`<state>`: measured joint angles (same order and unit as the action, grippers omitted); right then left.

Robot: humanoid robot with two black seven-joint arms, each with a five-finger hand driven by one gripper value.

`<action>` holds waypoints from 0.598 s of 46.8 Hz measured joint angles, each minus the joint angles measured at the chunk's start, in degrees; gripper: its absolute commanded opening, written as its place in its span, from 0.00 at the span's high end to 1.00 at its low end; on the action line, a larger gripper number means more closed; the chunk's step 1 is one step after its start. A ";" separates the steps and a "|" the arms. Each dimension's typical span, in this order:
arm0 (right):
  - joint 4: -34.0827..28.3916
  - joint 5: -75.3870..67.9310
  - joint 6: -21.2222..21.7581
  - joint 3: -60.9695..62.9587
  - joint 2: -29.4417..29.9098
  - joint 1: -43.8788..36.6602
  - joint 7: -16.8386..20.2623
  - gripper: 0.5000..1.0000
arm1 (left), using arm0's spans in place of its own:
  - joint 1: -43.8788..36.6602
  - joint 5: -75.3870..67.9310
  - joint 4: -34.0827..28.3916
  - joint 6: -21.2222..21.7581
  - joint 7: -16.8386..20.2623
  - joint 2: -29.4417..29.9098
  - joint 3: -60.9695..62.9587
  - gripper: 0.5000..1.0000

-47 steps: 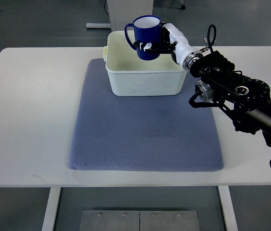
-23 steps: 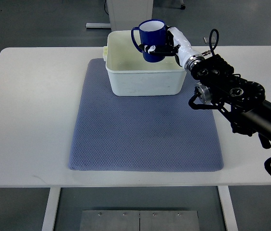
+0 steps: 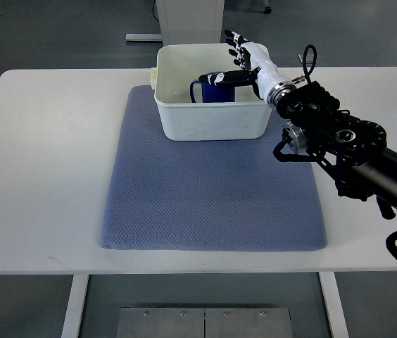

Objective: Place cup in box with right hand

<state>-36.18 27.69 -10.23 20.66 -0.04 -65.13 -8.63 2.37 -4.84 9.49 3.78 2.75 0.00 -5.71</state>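
Note:
The dark blue cup (image 3: 215, 92) stands inside the white box (image 3: 211, 121), near the middle of its front wall, with only its upper part showing above the front wall. My right hand (image 3: 234, 62) hovers over the box's right side, just above the cup. Its fingers (image 3: 234, 42) are spread and the thumb points left over the cup, holding nothing. The black right arm (image 3: 346, 144) comes in from the right edge. The left arm does not show.
The box sits on the far end of a blue-grey mat (image 3: 212, 197) on a white table (image 3: 51, 162). A white pillar base (image 3: 188, 17) stands on the floor behind the table.
The cup went down from above the rim into the box, and my right hand let go of it, spreading its fingers and sinking slightly.

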 measured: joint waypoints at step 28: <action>-1.29 -0.10 0.03 3.83 -1.66 -0.10 -0.38 0.00 | 0.00 0.00 0.00 0.00 -0.02 0.00 0.00 0.00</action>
<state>-37.47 27.59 -10.20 24.49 -1.71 -65.23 -9.01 2.38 -4.84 9.49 3.78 2.73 0.00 -5.71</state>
